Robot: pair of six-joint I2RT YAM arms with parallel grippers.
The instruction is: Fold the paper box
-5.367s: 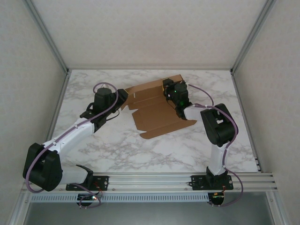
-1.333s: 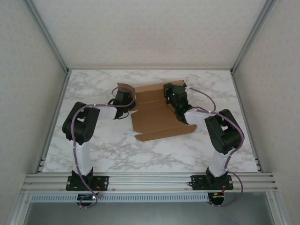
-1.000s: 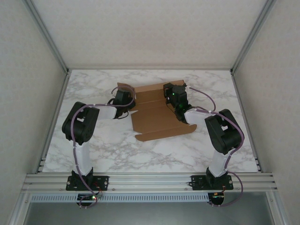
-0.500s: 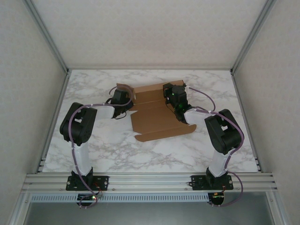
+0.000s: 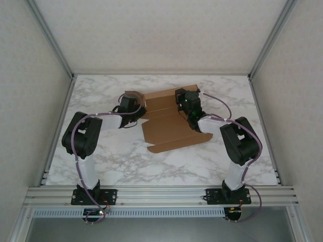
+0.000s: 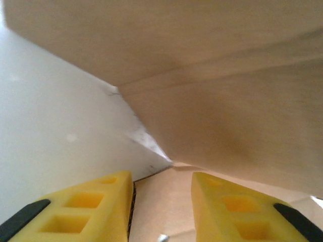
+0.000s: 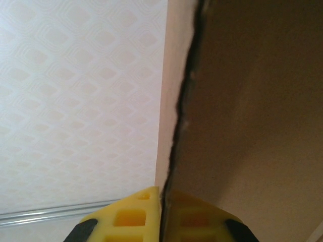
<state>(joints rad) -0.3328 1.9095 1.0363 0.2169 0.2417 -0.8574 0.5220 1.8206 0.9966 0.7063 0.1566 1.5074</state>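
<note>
Lowered since before, my left jaws stand apart under the paper box's lifted flap (wall forming, I judge); right jaws clamp its edge.

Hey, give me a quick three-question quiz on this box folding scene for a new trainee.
1. True or false: the right gripper is shut on an edge of the paper box.
2. Pick one. The left gripper is: A shut tight, B standing with jaws apart, C holding a pen.
3. Fill in: the box lies on a ___-patterned table.
Key: 1 true; 2 B; 3 marble.
</note>
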